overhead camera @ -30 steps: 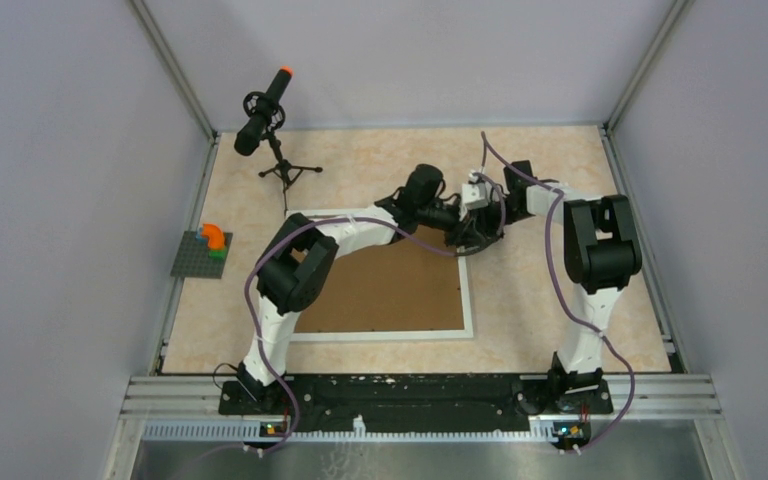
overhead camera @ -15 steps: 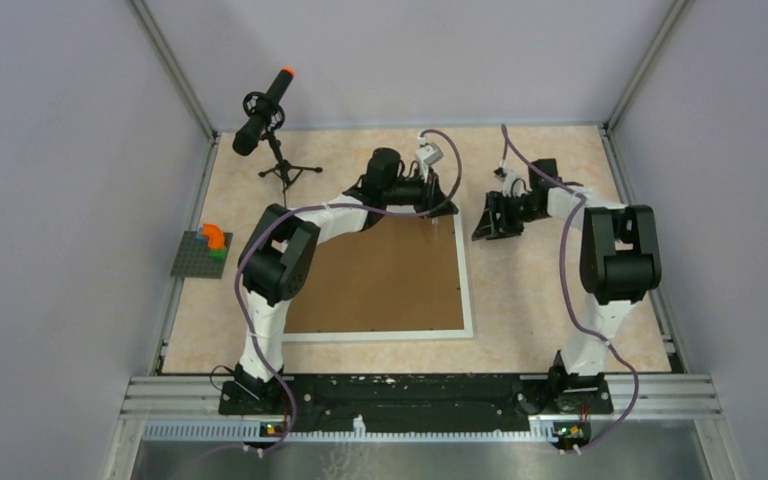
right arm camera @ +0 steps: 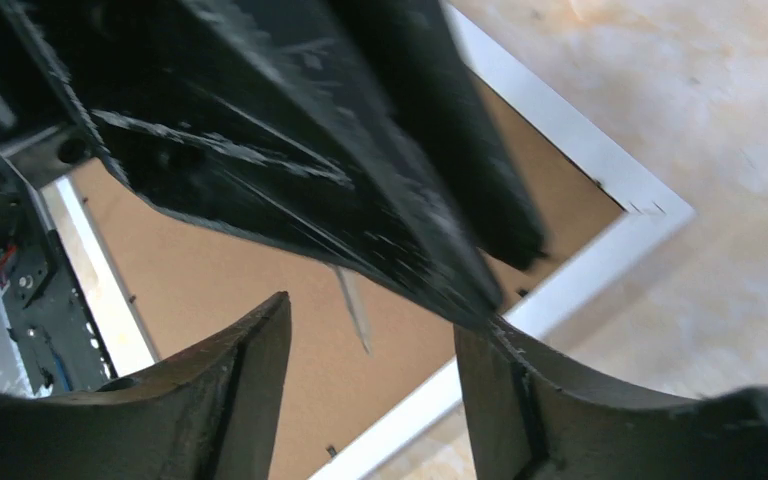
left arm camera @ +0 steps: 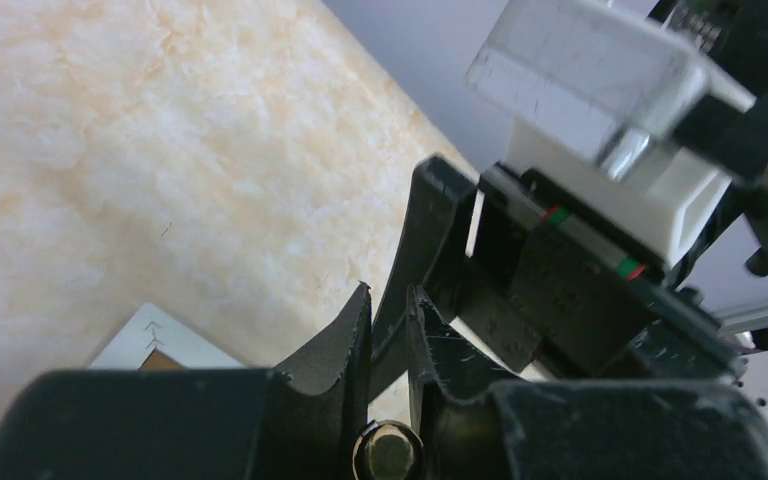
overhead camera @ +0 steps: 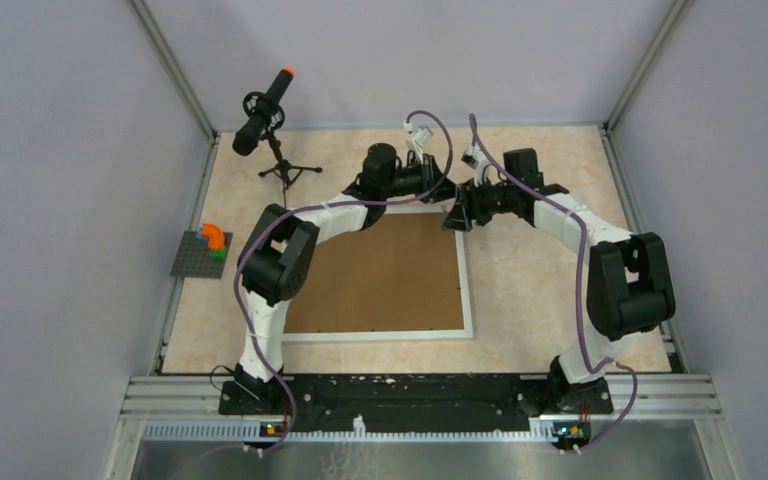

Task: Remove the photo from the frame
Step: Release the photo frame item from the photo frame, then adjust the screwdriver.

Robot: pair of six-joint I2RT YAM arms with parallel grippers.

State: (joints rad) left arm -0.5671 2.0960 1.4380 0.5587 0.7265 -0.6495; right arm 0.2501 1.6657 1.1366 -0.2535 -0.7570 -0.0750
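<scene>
The white frame [overhead camera: 467, 290] lies face down on the table, its brown backing board [overhead camera: 380, 280] up. The photo is hidden beneath the board. Both grippers meet above the frame's far right corner [right arm camera: 650, 208]. My left gripper [overhead camera: 443, 190] has its fingers [left arm camera: 345, 330] nearly together, and in the right wrist view a thin pale sliver [right arm camera: 355, 300] hangs below them. My right gripper [overhead camera: 457, 215] stands open, its fingers [right arm camera: 250, 370] spread either side of the left gripper's tips with board and white border [right arm camera: 420, 405] below. One corner of the frame [left arm camera: 150, 335] shows in the left wrist view.
A microphone on a small tripod [overhead camera: 265, 115] stands at the far left. A grey baseplate with coloured bricks [overhead camera: 202, 252] sits by the left wall. Enclosure walls ring the marbled tabletop [overhead camera: 540, 290], and a metal rail [overhead camera: 410, 400] runs along the near edge.
My right gripper has opened, drawn off to the right, then swung back to the left gripper. The left gripper has moved from the right corner toward the far edge, unchanged in width.
</scene>
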